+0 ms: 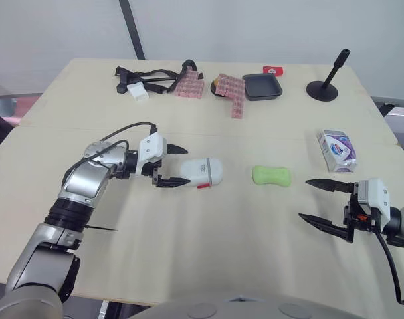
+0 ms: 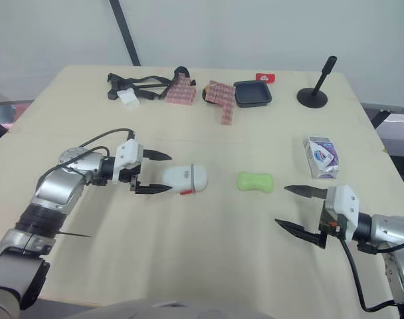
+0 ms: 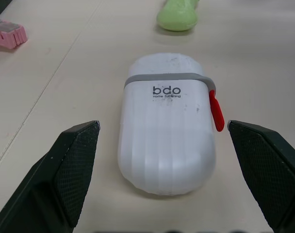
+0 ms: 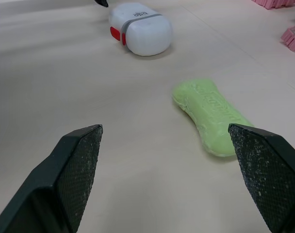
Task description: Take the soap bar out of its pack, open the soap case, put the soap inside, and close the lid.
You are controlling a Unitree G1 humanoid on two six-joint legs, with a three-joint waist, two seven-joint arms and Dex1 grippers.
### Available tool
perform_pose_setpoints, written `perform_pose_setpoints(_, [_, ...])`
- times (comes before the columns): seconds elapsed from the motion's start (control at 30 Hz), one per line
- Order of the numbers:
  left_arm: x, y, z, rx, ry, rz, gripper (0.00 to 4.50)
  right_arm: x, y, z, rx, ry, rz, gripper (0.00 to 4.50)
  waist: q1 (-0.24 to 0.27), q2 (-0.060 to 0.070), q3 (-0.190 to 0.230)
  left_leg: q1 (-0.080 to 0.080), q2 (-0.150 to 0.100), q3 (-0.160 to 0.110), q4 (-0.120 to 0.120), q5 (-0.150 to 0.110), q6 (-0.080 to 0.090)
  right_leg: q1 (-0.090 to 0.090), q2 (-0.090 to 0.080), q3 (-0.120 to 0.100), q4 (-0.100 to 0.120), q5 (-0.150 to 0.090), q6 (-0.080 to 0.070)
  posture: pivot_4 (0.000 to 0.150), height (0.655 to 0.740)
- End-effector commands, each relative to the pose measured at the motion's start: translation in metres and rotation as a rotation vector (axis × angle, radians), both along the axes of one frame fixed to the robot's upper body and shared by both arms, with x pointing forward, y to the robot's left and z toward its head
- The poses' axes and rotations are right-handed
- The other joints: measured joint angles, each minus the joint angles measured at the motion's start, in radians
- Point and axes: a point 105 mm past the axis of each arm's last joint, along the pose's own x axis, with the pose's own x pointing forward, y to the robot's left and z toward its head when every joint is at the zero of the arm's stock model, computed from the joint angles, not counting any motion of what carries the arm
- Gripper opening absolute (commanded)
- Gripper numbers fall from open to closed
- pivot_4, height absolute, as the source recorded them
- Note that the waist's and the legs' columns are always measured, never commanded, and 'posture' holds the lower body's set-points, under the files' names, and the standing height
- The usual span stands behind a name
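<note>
left gripper [image 1: 187, 166] fingers [image 3: 74, 160] apart around soap case [image 1: 203, 171] end | soap bar [image 1: 271, 175] unpacked

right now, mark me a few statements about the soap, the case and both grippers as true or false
1. The green soap bar lies bare on the light wooden table, outside its white and purple pack. True.
2. The white plastic soap case stands open. False: its lid is shut, with the red latch at its side.
3. The left gripper is open, its fingers flanking the near end of the case. True.
4. The right gripper holds the soap bar. False: it is open and apart from the soap.
</note>
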Motion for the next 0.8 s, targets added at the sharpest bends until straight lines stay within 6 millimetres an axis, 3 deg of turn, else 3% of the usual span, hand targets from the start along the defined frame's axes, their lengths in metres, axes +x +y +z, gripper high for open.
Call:
perform_pose_setpoints(0.03, [0.003, -0.001, 0.004, 0.017, -0.025, -0.027, 4.50, 0.000, 0.000, 0.008, -0.006, -0.035, 0.010, 4.45, 0.000, 0.000, 0.000, 0.000, 0.000, 0.000, 0.000, 0.000, 0.000, 0.000, 0.000, 0.000, 0.000, 0.000, 0.000, 0.150, 0.7400])
perform_pose_setpoints(0.8, [0.005, -0.022, -0.012, 0.058, -0.062, -0.077, 4.50, 0.003, 0.005, 0.011, -0.003, -0.048, -0.014, 4.45, 0.004, 0.000, 0.000, -0.001, 0.000, 0.000, 0.003, 0.000, 0.001, -0.001, -0.001, -0.001, 0.004, 0.000, -0.001, 0.150, 0.7400])
